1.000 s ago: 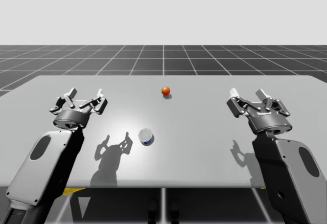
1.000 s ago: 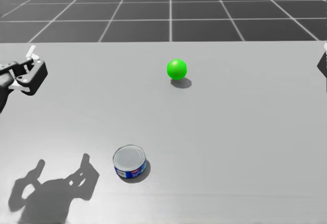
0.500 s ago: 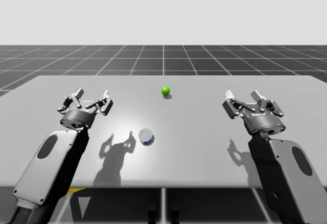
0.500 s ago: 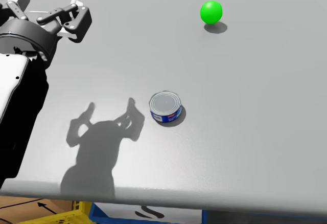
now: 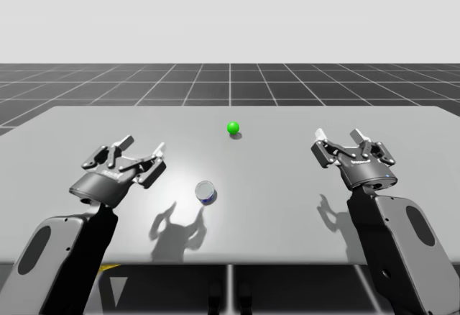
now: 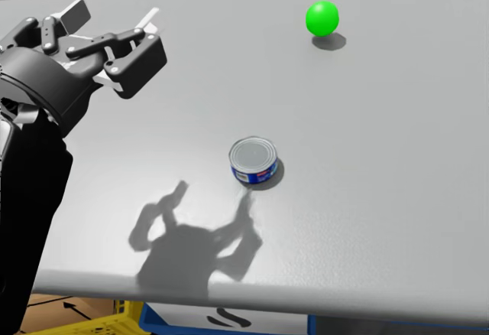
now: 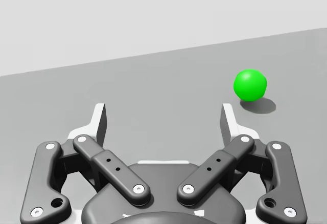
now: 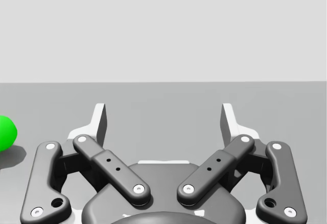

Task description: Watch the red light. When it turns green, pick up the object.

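Observation:
The light is a small green ball (image 5: 232,127) (image 6: 322,17) at the table's far middle. A short round can (image 5: 205,191) (image 6: 254,160) with a silver lid and blue side stands upright near the table's centre. My left gripper (image 5: 137,152) (image 6: 117,27) hovers open above the table, to the left of the can and apart from it. From the left wrist, the green ball (image 7: 250,85) lies ahead of the open left gripper (image 7: 163,121) and off to one side. My right gripper (image 5: 341,139) (image 8: 163,121) is open over the right part of the table, the green ball (image 8: 6,133) far off beside it.
The grey table (image 5: 287,185) ends in a front edge (image 6: 306,304) close below the can. Under that edge a yellow crate (image 6: 84,320) and a blue box (image 6: 229,323) peek out.
My left gripper has moved back and right, closer to the can. My right arm has barely shifted. The ball, red a second ago in the high view, stays green. My head has turned down and to the left.

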